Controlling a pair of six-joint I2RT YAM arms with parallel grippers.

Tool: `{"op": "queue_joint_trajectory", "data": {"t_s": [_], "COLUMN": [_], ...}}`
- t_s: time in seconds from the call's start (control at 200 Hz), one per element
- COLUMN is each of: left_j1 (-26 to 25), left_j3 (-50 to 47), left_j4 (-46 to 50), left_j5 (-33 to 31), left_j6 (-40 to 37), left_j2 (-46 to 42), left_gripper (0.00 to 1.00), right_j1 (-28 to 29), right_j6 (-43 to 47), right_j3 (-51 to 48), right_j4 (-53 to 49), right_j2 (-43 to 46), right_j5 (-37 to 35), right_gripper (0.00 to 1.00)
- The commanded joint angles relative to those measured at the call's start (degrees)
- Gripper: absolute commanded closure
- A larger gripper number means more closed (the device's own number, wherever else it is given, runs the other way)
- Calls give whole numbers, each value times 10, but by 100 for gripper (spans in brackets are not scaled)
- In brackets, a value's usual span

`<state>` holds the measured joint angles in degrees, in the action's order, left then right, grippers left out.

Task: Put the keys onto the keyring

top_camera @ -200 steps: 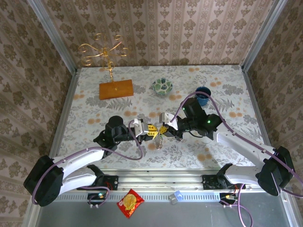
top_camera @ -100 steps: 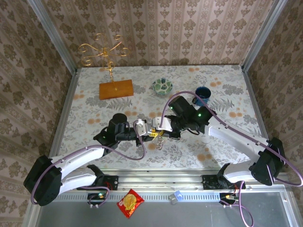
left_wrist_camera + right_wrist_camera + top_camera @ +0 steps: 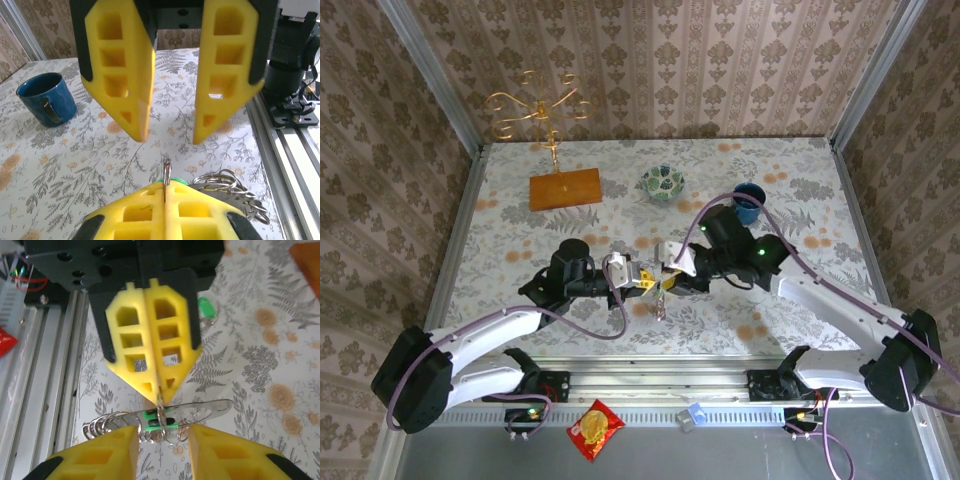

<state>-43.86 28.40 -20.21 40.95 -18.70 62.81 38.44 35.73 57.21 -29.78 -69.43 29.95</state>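
- My left tool [image 3: 159, 390] was shut, pinching the keyring [image 3: 210, 405] over the desk [image 3: 260, 365].
- My right tool [image 3: 167, 137] faced it, jaws apart, gripping nothing.
- One green key [image 3: 156, 415] sat by the pinch; other key [image 3: 206, 307] lay on desk.

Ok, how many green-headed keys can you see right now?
2. A loose key lies on the table behind the left hand. The second key sits among the metal rings below that shut hand. Others may be hidden there.
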Motion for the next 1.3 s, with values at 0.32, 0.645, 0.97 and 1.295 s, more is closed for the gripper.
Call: {"op": "queue_joint_trajectory", "data": {"t_s": [0.32,0.645,0.97,1.295], "left_j1": [-1,0,-1,-1], "left_j3": [-22,-25,-30,-34], "left_j4": [-96,-103,-115,-137], "left_j5": [24,20,18,15], "left_j6": [40,42,45,53], "left_j2": [-2,-2,-2,3], "left_gripper": [100,100,100,100], "right_j1": [-13,-13,-13,-5], "right_j6": [-38,-16,-14,-41], "right_j3": [-47,-46,-37,-43], "right_j4": [75,43,34,71], "right_j2": [8,6,-5,-19], "right_j5": [31,14,18,26], "right_gripper": [70,77,93,95]}}
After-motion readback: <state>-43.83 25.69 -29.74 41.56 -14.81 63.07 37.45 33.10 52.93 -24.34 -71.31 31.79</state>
